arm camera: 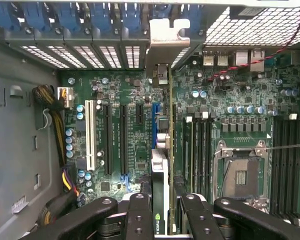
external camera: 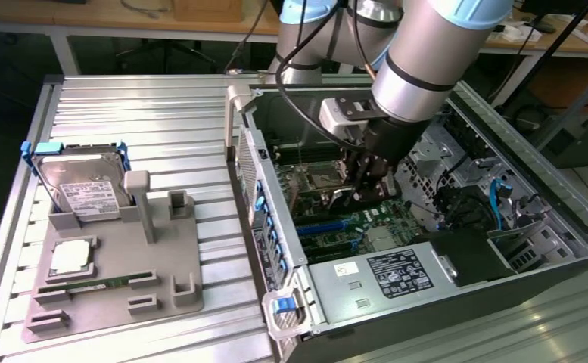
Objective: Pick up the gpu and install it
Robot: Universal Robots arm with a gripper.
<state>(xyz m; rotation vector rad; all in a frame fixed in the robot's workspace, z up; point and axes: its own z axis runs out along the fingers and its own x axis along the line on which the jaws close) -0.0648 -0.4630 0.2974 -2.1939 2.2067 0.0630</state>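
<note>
Right now the gripper [external camera: 366, 189] is down inside the open pc case [external camera: 566, 227], fingers [arm camera: 140, 217] opening around the gpu [arm camera: 160, 200], which stands on edge betw. them. Gpu sits over the motherboard [arm camera: 120, 130], lined up w/ the blue slot [arm camera: 154, 120], its silver bracket [arm camera: 165, 45] up at the rear slot openings; can't tell if it's fully seated. On the exterior view's left, a grey holder [external camera: 122, 280] w/ the hard drive [external camera: 82, 181] standing in it, well apart from the case.
</note>
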